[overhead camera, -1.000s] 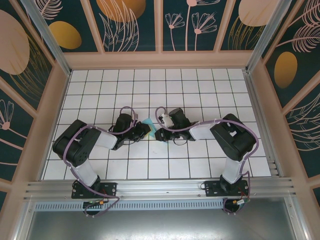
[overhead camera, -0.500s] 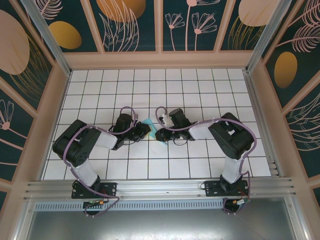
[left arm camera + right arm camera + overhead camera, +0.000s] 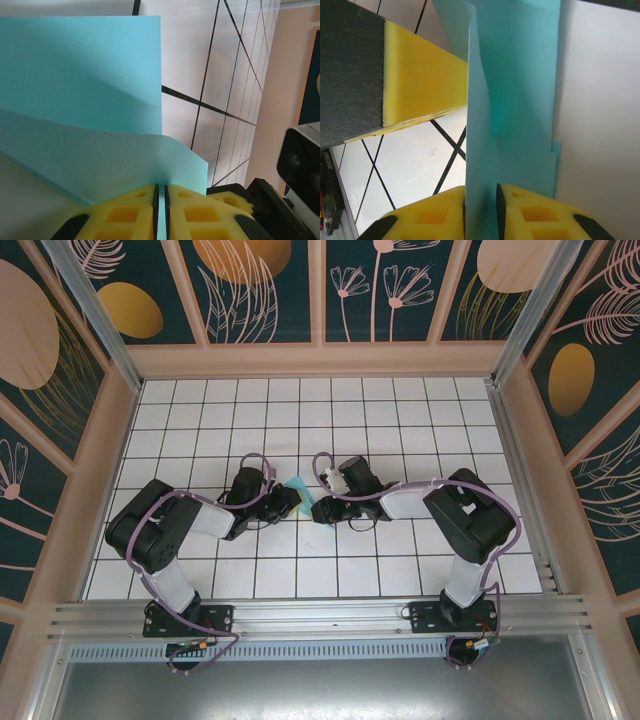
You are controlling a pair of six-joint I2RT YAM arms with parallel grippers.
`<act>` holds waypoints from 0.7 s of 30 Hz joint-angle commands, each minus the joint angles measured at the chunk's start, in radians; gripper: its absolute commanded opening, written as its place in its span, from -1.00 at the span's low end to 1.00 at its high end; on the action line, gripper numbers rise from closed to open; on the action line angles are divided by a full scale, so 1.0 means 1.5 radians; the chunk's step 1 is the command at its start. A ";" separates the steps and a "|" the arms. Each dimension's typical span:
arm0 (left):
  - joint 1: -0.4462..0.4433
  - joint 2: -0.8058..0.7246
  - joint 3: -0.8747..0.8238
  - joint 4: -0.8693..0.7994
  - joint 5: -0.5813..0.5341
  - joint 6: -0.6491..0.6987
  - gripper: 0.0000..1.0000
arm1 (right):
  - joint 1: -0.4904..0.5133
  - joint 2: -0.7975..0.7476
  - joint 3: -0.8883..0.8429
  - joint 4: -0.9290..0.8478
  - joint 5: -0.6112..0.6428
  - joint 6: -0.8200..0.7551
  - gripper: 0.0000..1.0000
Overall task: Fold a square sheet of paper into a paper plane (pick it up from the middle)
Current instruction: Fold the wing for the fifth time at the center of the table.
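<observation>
— Left pincer [image 3: 160,192]: how do its yellow pads stand?

— Almost together, with a thin edge of the turquoise paper plane [image 3: 100,95] nipped in the slit between them. The right pincer [image 3: 481,200] is clamped on the paper too, and folded layers rise straight up from its pads.

— Give me the count.

— Two arms, two pincers, one paper plane. From above, the plane [image 3: 297,484] is a small blue patch near the middle of the white tiled table [image 3: 400,410]. The left pincer [image 3: 290,497] is at its left side and the right pincer [image 3: 314,502] at its right. In the right wrist view, one yellow pad of the left pincer [image 3: 420,80] meets the paper from the left.

— Is it lifted or lying flat?

— I cannot tell.

— What has changed since half a second ago?

— Little. The right arm's elbow has shifted slightly to the right and its wrist with it. The left arm and the paper sit as they did.
</observation>
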 commanded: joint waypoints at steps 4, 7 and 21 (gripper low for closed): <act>-0.003 -0.009 -0.003 -0.007 0.001 0.017 -0.69 | 0.005 0.017 0.010 -0.008 -0.002 0.004 -0.84; -0.003 -0.009 -0.005 -0.006 0.002 0.016 -0.68 | 0.006 0.044 0.010 -0.007 -0.005 0.008 -0.88; -0.005 -0.079 -0.044 0.029 0.031 0.009 -0.56 | 0.001 0.064 0.020 -0.021 0.007 0.009 -0.85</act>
